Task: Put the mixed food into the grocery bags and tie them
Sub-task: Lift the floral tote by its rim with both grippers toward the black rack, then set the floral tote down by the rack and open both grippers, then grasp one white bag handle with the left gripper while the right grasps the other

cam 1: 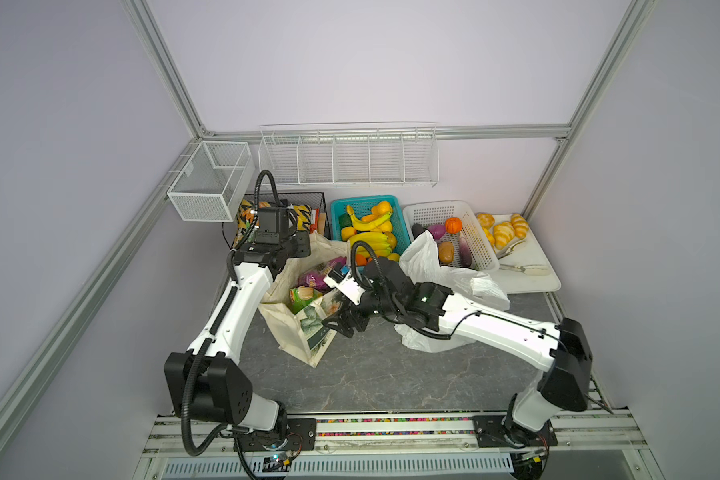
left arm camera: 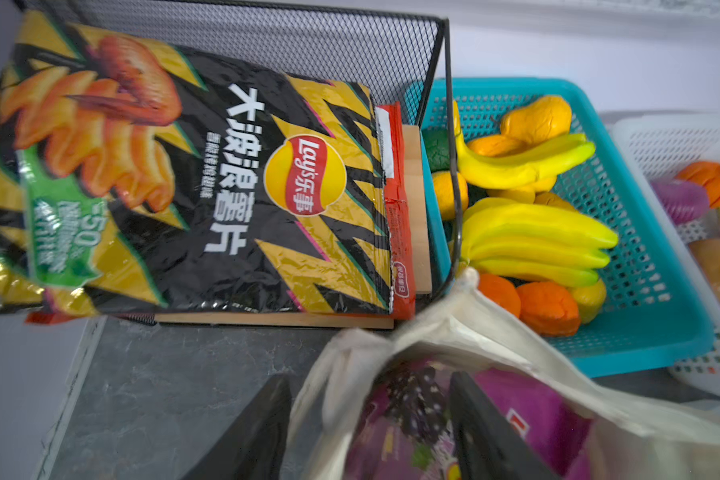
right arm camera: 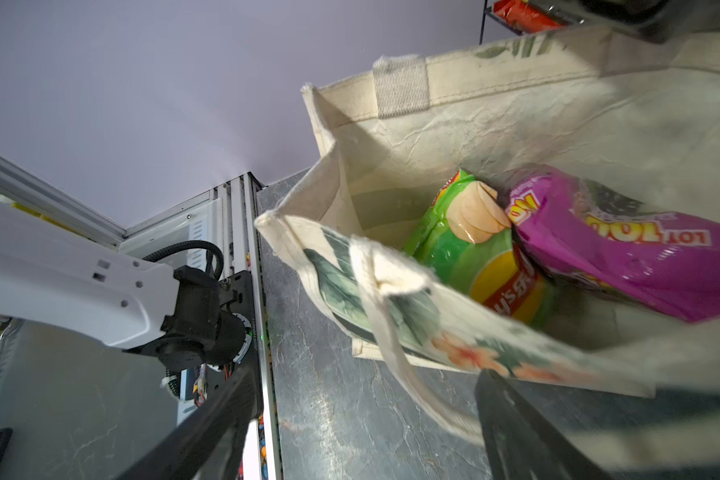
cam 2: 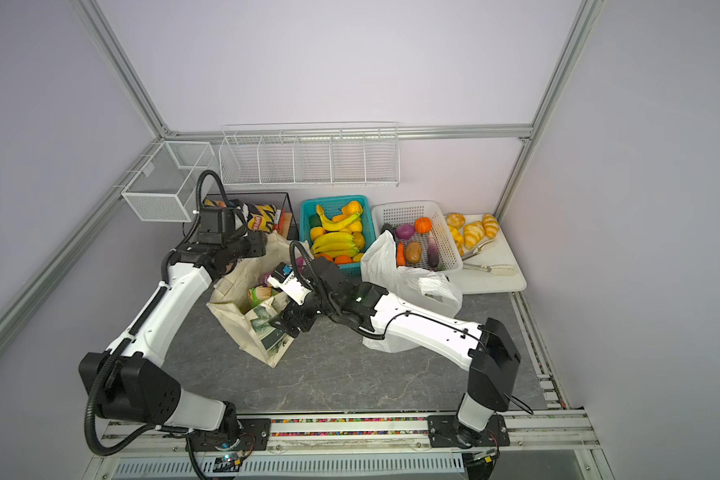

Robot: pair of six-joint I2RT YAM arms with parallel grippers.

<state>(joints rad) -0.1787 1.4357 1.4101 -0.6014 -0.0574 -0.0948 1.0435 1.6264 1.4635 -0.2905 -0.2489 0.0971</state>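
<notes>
1. Canvas tote [cam 1: 285,330] stands open on the grey table [cam 1: 391,374], left of the middle. It holds two packets: one purple snack packet [right arm camera: 624,257] and one green Lay's packet [right arm camera: 466,249].
2. Left arm bends over the tote's far rim. The left gripper [left arm camera: 371,434] is spread, with the rim loose between its jaws.
3. Right arm stretches low across the middle. The right gripper [right arm camera: 362,432] is spread wide at the tote's near wall.
4. One white plastic bag [cam 1: 425,257] lies crumpled behind the right arm.

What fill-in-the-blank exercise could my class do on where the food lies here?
The cream canvas tote holds a green Lay's chip packet and a ____ snack packet.
The teal plastic basket holds yellow toy ____.
The purple toy onion sits in the ____ plastic basket.
Missing words: purple; bananas; white.
</notes>
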